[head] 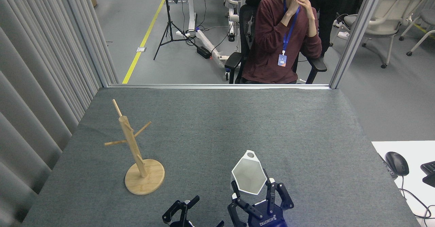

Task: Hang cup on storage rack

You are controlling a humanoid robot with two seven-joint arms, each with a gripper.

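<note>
Curtain folds (37, 67) hung along the left edge, beside the grey felt table (217, 125). Well to the left of both grippers and a little farther from the robot stood the storage rack (134, 149), upright on its round disc base, with thin pegs angling out from the post at several heights; every peg was bare. Nothing touched the rack.

Nearer the middle of the bottom edge, the left gripper (185, 210) was only partly in view. Its dark fingers (192, 201) stood spread apart with nothing between them, and it sat just to the left of the right gripper, apart from it.

Just beside it, the right gripper (253, 189) held the cup (249, 175). Its black fingers were pressed against the cup's lower facets on both sides, pinching the white hexagonal body, whose open mouth faced the camera. The small tab handle with its round hole pointed away from the gripper, toward the far side of the table. The cup was held above the felt, well to the right of the rack and not touching it.

Beyond the far table edge, straight out past the right gripper, a person (282, 40) in a dark red top with a blue lanyard sat in an office chair. Far to the right of that gripper, a black mouse (397, 163) lay on a white desk.
</note>
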